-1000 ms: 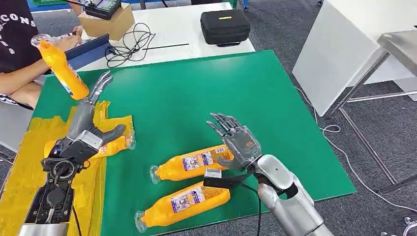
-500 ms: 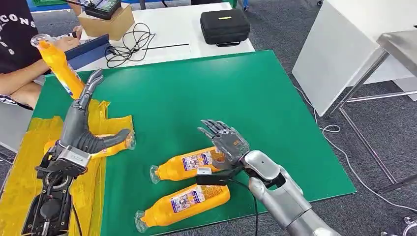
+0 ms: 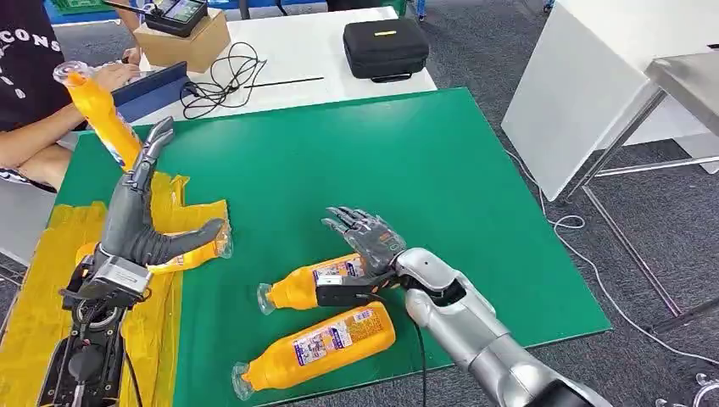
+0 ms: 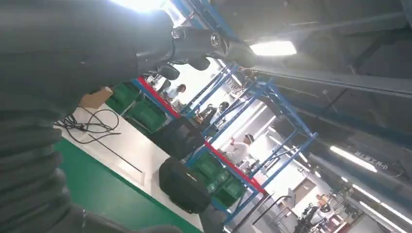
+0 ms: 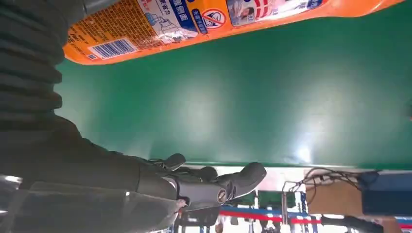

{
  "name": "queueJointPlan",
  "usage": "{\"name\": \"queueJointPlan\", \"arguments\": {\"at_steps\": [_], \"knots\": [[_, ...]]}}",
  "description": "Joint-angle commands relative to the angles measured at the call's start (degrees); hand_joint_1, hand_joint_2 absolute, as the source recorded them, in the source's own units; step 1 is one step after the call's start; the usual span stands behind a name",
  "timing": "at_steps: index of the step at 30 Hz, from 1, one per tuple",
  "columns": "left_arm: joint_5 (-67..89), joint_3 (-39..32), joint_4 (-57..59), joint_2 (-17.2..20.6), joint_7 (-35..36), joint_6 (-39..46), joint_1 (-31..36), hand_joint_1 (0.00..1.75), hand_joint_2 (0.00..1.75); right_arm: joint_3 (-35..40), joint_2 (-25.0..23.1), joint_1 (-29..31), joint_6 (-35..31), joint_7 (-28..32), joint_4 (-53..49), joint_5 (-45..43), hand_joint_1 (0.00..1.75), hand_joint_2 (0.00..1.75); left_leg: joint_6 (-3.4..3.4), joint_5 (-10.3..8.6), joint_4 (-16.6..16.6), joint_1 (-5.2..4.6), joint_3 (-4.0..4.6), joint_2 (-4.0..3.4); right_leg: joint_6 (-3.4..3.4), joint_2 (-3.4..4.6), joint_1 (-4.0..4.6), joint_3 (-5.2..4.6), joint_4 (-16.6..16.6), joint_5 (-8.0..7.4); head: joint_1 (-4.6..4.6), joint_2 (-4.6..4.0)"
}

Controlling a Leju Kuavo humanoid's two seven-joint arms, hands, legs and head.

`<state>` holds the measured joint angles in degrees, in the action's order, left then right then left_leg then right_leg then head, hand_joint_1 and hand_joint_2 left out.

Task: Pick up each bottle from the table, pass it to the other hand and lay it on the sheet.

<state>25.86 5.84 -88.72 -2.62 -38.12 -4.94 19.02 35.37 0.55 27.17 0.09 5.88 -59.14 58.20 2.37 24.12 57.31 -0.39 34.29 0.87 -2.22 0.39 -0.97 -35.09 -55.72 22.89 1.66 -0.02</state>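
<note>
- The right hand (image 3: 366, 244) has moved lower, fingers spread, empty, just over the middle bottle (image 3: 318, 283).
- The left hand (image 3: 140, 212) stays open over the bottle on the yellow sheet (image 3: 34, 297).
- Another bottle (image 3: 315, 346) lies on the green table (image 3: 407, 161); one more stands at its far left corner.

Left hand (image 3: 136, 216) and right hand (image 3: 366, 242) both spread open

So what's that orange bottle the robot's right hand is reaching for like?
The orange bottle lies on its side on the green table, clear cap toward the yellow sheet. It looks like plastic, with a printed label. The right hand hovers open at its base end; contact is unclear. Another bottle lies beside it.
</note>
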Motion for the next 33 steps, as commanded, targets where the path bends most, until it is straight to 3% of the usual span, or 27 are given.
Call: {"name": "queueJointPlan", "arguments": {"at_steps": [1,8,11,12,17,19,21,23,28,33], "knots": [[-0.9,2.0,2.0,0.5,1.0,0.0,2.2,0.00,1.75,4.0,-1.2,3.4,1.9,-2.1,13.3,-0.2,0.00,1.75,-0.11,0.00,0.0,0.08,-0.14,0.01,0.12,-0.05,0.08,0.16,0.1,-0.05,0.00,0.00],[-1.5,1.7,2.0,0.8,1.1,0.2,1.0,0.00,1.75,4.6,-0.5,2.2,2.3,-1.9,13.0,-0.4,0.00,1.75,-0.32,-0.12,-0.1,0.14,-0.37,-0.09,0.35,0.01,0.17,0.34,0.2,-0.20,0.00,0.00],[-1.6,1.0,0.9,0.7,1.1,0.5,-0.6,0.00,1.75,3.1,0.3,-0.1,-2.0,-2.0,6.9,-1.0,0.00,1.75,-0.32,-0.12,-0.1,0.16,-0.48,-0.18,0.36,0.03,0.21,0.45,0.2,-0.21,0.00,0.00],[-1.1,0.4,0.4,0.5,1.2,1.0,-1.3,0.00,1.75,1.3,0.5,-1.9,-8.1,-2.5,1.9,-0.5,0.00,1.75,-0.30,-0.12,-0.1,0.13,-0.50,-0.21,0.39,0.08,0.18,0.44,0.1,-0.24,0.00,0.00],[-1.2,0.0,-0.2,0.5,1.2,0.9,-1.9,0.00,1.75,1.2,1.3,-3.0,-5.8,-4.1,-3.2,-0.3,0.00,1.75,-0.34,-0.14,0.0,0.14,-0.33,-0.18,0.42,0.04,0.19,0.30,0.0,-0.20,0.00,0.00],[-0.8,-0.3,-0.2,0.4,1.2,1.1,-2.1,0.00,1.75,-0.7,1.4,-4.8,-12.9,-1.7,-7.4,-0.5,0.00,1.75,-0.28,-0.19,0.0,0.11,-0.24,-0.24,0.35,0.13,0.16,0.22,0.0,-0.25,0.00,0.00],[-0.6,-1.1,0.0,0.5,1.1,1.6,-2.7,0.00,1.75,-1.7,3.8,-8.2,-12.1,-1.1,-18.7,-2.2,0.00,1.75,-0.30,-0.16,0.0,0.11,-0.22,-0.19,0.36,0.06,0.15,0.22,0.0,-0.19,-0.02,0.00],[-0.5,-1.5,0.2,0.7,0.7,1.7,-2.9,0.00,1.75,-2.2,5.0,-9.6,-9.9,-1.4,-23.6,-3.0,0.00,1.75,-0.32,-0.11,0.1,0.12,-0.12,-0.11,0.36,-0.03,0.16,0.17,-0.1,-0.10,0.02,0.00],[-0.5,-2.4,0.4,0.6,0.7,1.8,-3.0,0.00,1.75,-2.5,5.6,-10.8,-10.6,0.5,-26.7,-4.5,0.00,1.75,-0.27,-0.16,0.0,0.08,0.18,-0.12,0.32,0.10,0.11,-0.13,0.0,-0.19,0.00,0.00],[-0.5,-4.0,0.1,0.2,0.6,0.8,-3.0,0.00,1.75,-2.1,7.4,-11.4,-5.5,-1.0,-30.4,-5.1,0.00,1.75,-0.33,-0.05,0.1,0.11,0.25,-0.13,0.34,0.10,0.14,-0.18,0.0,-0.12,0.00,0.00]]}}
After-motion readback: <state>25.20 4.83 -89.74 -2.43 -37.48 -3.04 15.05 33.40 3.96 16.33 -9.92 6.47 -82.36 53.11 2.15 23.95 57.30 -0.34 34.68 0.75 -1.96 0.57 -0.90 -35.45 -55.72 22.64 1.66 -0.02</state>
